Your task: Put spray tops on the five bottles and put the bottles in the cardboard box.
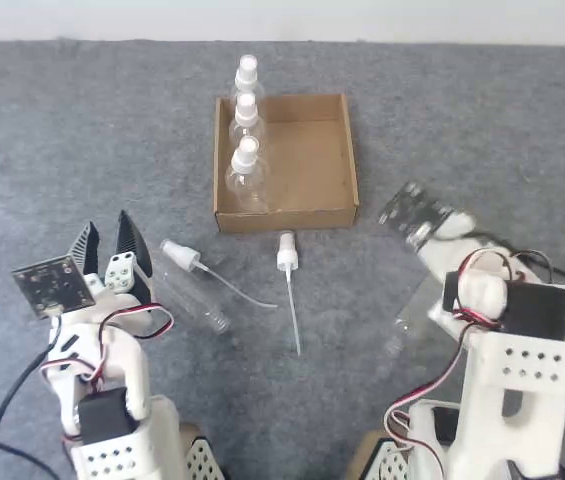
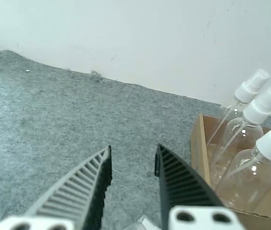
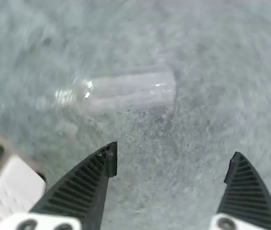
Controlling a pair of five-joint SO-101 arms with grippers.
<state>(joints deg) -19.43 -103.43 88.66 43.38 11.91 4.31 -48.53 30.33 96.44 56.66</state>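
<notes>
Three clear bottles with white spray tops (image 1: 246, 160) (image 2: 250, 163) stand along the left wall of the cardboard box (image 1: 307, 165) (image 2: 199, 148). A fourth bottle (image 1: 200, 297) lies on the carpet at front left, with a spray top (image 1: 180, 254) against it whose tube curves away to the right. Another loose spray top (image 1: 287, 254) lies just in front of the box. A capless bottle (image 1: 414, 312) (image 3: 121, 91) lies at front right. My left gripper (image 1: 108, 243) (image 2: 133, 163) is open and empty, left of the fourth bottle. My right gripper (image 3: 173, 153) hangs wide open just above the capless bottle.
Grey carpet (image 1: 82, 130) covers the table up to a white wall (image 2: 125, 33) at the back. The right half of the box is free. Both arm bases stand at the front edge.
</notes>
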